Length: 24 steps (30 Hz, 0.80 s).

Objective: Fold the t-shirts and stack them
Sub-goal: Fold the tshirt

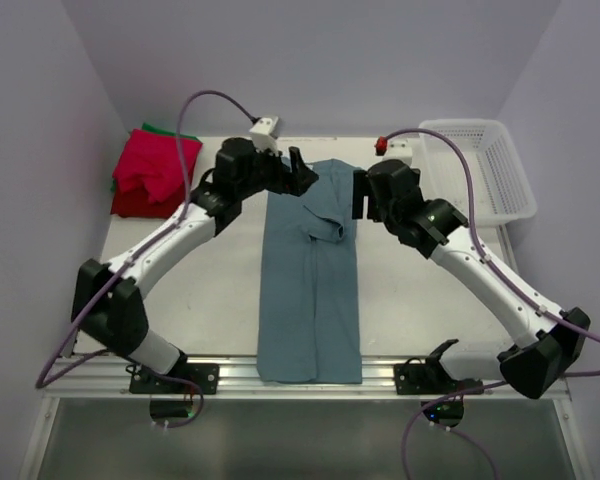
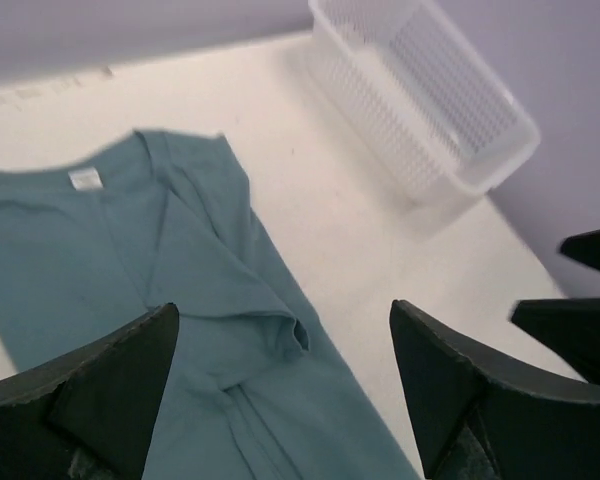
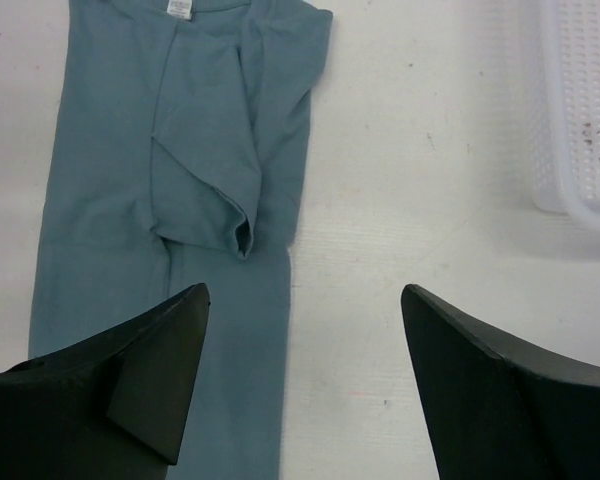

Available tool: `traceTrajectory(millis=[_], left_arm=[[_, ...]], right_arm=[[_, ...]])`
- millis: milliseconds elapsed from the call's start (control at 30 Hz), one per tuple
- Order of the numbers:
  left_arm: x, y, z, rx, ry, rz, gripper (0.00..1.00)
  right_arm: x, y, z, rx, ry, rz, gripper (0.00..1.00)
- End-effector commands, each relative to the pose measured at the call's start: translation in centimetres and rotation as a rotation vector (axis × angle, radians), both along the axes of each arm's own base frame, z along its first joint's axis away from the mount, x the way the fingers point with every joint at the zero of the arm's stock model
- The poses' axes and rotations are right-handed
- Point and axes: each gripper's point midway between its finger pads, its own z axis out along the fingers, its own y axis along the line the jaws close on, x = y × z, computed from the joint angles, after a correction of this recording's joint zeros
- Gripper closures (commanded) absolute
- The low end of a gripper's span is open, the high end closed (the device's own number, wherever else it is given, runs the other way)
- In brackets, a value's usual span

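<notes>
Pale lilac walls close round my white table on three sides. Down its middle lies the dusty blue-grey cloth t-shirt, folded into a long strip, collar at the far end, one sleeve turned in on top. My left claw and right claw flank the collar end, both spread wide, holding nothing. Folded bright red t-shirts sit far left; a white plastic mesh basket stands far right.

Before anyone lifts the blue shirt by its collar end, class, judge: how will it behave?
Probably floppy: the shirt lies flat, its sleeve folded and creased. Its folds would likely fall open when lifted. Pushed, it would probably bunch rather than slide.
</notes>
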Motion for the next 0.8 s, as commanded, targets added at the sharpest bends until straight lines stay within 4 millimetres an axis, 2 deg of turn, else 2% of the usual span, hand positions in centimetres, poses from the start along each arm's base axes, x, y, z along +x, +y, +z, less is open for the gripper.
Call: traceTrajectory(millis=[0,33,67,100,167,200,233,267,300,367,400,433,500,533,633,667,733,767], left_arm=[[0.4,4.8,3.6,-0.085,-0.087,0.181,0.09],[0.2,5.8,3.5,-0.105,-0.067,0.207,0.08],[0.1,7.6,4.2,-0.119,-0.08,0.249,0.08],[-0.3,8.4,2.8,-0.104,-0.056,0.271,0.08],[-1.2,9.0,2.6,-0.105,-0.047,0.281,0.08],[-1.5,9.2,1.9,-0.1,-0.03,0.285,0.08],[-2.1,9.4,1.1,-0.097,-0.011,0.289,0.08],[-2.4,9.6,0.5,-0.092,0.001,0.293,0.08],[-2.9,9.8,-0.6,-0.084,0.024,0.296,0.08],[-3.5,10.1,-0.9,-0.086,0.027,0.302,0.07],[-3.9,10.3,-1.5,-0.081,0.037,0.304,0.07],[-4.2,10.5,-1.4,-0.084,0.034,0.307,0.07],[-4.6,10.8,-2.2,-0.077,0.049,0.318,0.07],[-4.8,10.9,-2.2,-0.079,0.047,0.319,0.07],[-5.3,11.2,-2.8,-0.078,0.058,0.324,0.07],[-5.4,11.2,-2.9,-0.077,0.063,0.325,0.07],[-5.6,11.1,-3.5,-0.079,0.076,0.32,0.07],[-5.7,11.0,-3.6,-0.084,0.082,0.315,0.07]], right_arm=[[3.5,2.1,1.3,0.063,-0.023,0.104,0.2],[4.2,2.7,0.7,0.067,0.005,0.132,0.23],[5.2,3.7,-1.5,0.038,0.068,0.17,0.3],[6.2,5.1,-1.3,0.069,0.089,0.227,0.33],[7.1,6.5,-3.3,0.038,0.177,0.288,0.42],[8.8,8.3,-5.1,0.03,0.232,0.321,0.45],[8.6,9.2,-6.3,0.034,0.297,0.366,0.5],[9.8,10.5,-5.7,0.044,0.291,0.401,0.54],[10.6,11.2,-8.6,0.029,0.361,0.409,0.56],[11.1,12.3,-10.1,0.037,0.401,0.439,0.55],[11.7,12.8,-9.8,0.045,0.39,0.449,0.53],[11.9,13.1,-11.6,0.04,0.427,0.45,0.51],[12.5,13.9,-12.1,0.052,0.431,0.465,0.5],[12.7,14.0,-13.6,0.046,0.46,0.461,0.5],[13.5,14.6,-14.6,0.039,0.477,0.469,0.49],[13.7,14.7,-15.9,0.026,0.503,0.472,0.49],[14.0,15.1,-16.9,0.028,0.514,0.482,0.49],[14.2,15.3,-18.1,0.025,0.532,0.484,0.49]])
